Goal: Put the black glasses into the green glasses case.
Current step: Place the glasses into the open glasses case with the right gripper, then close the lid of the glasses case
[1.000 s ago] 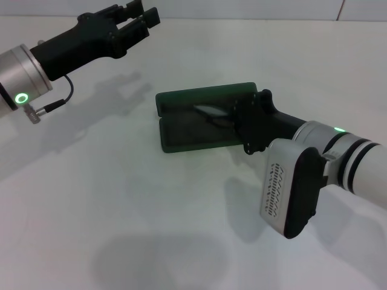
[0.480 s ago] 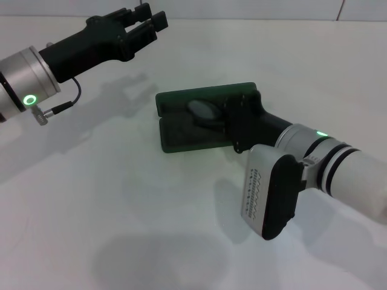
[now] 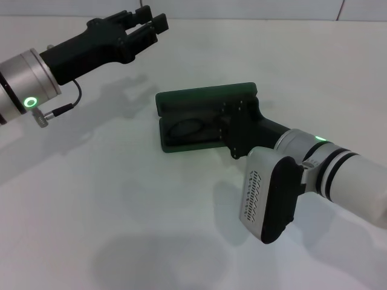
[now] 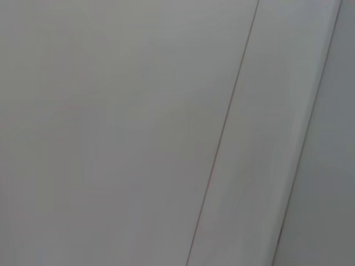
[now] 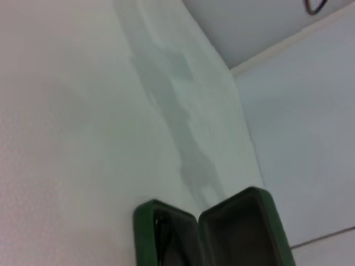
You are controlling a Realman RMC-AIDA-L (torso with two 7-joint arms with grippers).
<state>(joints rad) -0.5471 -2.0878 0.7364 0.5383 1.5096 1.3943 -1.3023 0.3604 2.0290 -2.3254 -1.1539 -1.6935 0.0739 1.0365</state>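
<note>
The green glasses case (image 3: 205, 99) lies open in the middle of the white table, its two halves side by side. The black glasses (image 3: 188, 128) rest in the half nearer me, one roundish lens showing. My right gripper (image 3: 228, 124) hangs low over the case's right end, right beside the glasses, and its black body hides their other end. In the right wrist view the open case (image 5: 238, 221) sits at the edge of the picture with a thin dark frame (image 5: 161, 235) inside one half. My left gripper (image 3: 148, 21) is open and raised at the far left, away from the case.
The white table (image 3: 121, 199) carries nothing else in view. A wall edge runs along the far side. My right forearm with its white and black wrist block (image 3: 269, 193) stretches over the near right part of the table. The left wrist view holds only pale surface.
The right gripper has moved left and down over the case. The glasses, held above it before, now lie low in the near half. The left arm shifted slightly right, then stayed.
</note>
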